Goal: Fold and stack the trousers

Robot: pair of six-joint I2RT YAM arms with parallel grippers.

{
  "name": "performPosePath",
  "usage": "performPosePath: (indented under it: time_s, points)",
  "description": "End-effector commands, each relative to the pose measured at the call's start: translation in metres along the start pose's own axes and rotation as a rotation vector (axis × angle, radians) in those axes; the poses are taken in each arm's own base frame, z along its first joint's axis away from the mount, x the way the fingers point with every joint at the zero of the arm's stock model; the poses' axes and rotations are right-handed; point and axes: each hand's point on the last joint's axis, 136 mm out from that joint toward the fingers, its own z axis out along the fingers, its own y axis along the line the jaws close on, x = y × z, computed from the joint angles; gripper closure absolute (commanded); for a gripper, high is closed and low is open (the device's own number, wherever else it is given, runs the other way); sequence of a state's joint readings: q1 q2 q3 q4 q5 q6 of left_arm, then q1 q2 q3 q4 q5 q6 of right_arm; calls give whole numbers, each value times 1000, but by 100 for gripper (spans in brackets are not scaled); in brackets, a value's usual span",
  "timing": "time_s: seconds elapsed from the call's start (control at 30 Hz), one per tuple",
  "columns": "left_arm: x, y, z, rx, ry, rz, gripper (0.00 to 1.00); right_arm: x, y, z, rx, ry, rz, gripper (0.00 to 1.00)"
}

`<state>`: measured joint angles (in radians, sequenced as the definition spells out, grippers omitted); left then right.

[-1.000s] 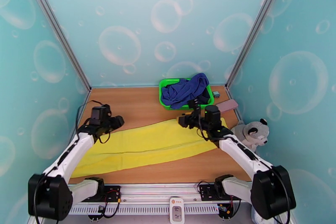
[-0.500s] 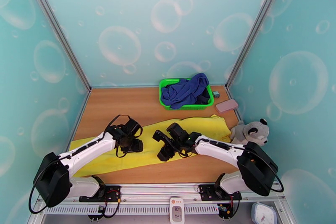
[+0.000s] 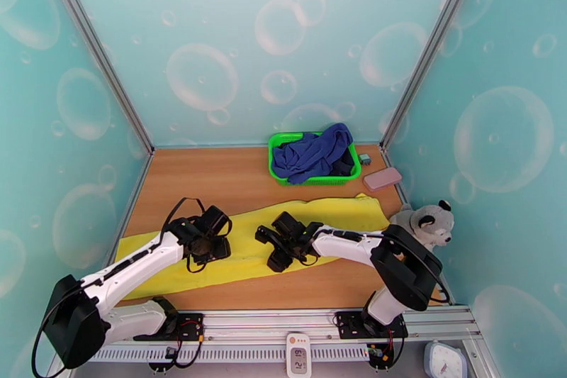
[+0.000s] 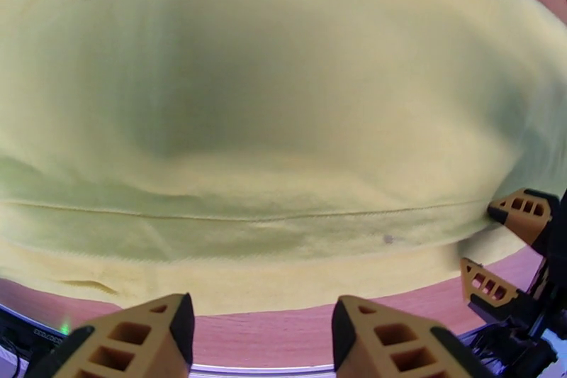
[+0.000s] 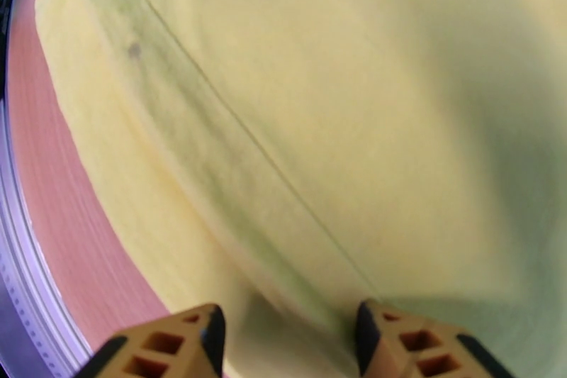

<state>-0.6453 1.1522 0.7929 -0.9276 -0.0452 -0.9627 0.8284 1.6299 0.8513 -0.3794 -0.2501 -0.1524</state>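
The yellow trousers (image 3: 312, 220) lie flat as one long strip slanting across the table from near left to far right. Both grippers hover low over the strip's middle, near its front edge. My left gripper (image 3: 212, 246) is open, and its orange fingertips (image 4: 120, 344) stand apart above the cloth's hem (image 4: 283, 287). My right gripper (image 3: 273, 250) is open too, a little to the right. Its fingertips (image 5: 425, 347) straddle the trousers' (image 5: 319, 124) edge with cloth lying beneath the gap. In the left wrist view the right gripper's orange fingers (image 4: 524, 210) show at the right edge.
A green basket (image 3: 275, 159) with a blue garment (image 3: 315, 151) stands at the back. A pink flat object (image 3: 383, 177) and a small grey item (image 3: 364, 159) lie to its right. A plush toy (image 3: 425, 223) sits at the right edge. Bare wood (image 3: 212, 174) lies behind the strip.
Both arms have swung from the strip's far edge toward its middle and down to the front edge. The right gripper's jaws have narrowed a little. The trousers lie much as before.
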Motion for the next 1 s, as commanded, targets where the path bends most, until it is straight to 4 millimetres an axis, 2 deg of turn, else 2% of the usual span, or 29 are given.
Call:
performPosePath:
  time_s: [0.0, 0.1, 0.2, 0.3, 0.43, 0.5, 0.67, 0.97]
  points:
    - [-8, -1, -2, 91, -61, -321, 43, -6, -3, 2, 19, 12, -32, 56]
    - [3, -12, 2, 243, -13, -555, 43, -4, -5, 5, 21, 34, -26, 71]
    - [10, -26, 6, 395, 48, -714, 44, -4, -5, 9, 20, 50, -26, 81]
    - [13, -22, 10, 373, 55, -774, 47, -6, -6, 9, 18, 55, -22, 94]
    - [11, -13, 13, 272, 33, -779, 48, -13, -5, 7, 15, 32, -26, 99]
    - [11, -19, 19, 282, 47, -783, 50, -16, -4, 3, 15, 20, -32, 100]
    - [22, -13, 30, 200, 76, -822, 55, -21, -4, -6, 25, -5, -37, 100]
    - [20, -5, 36, 148, 39, -841, 65, -32, 5, -22, 31, -77, -71, 100]
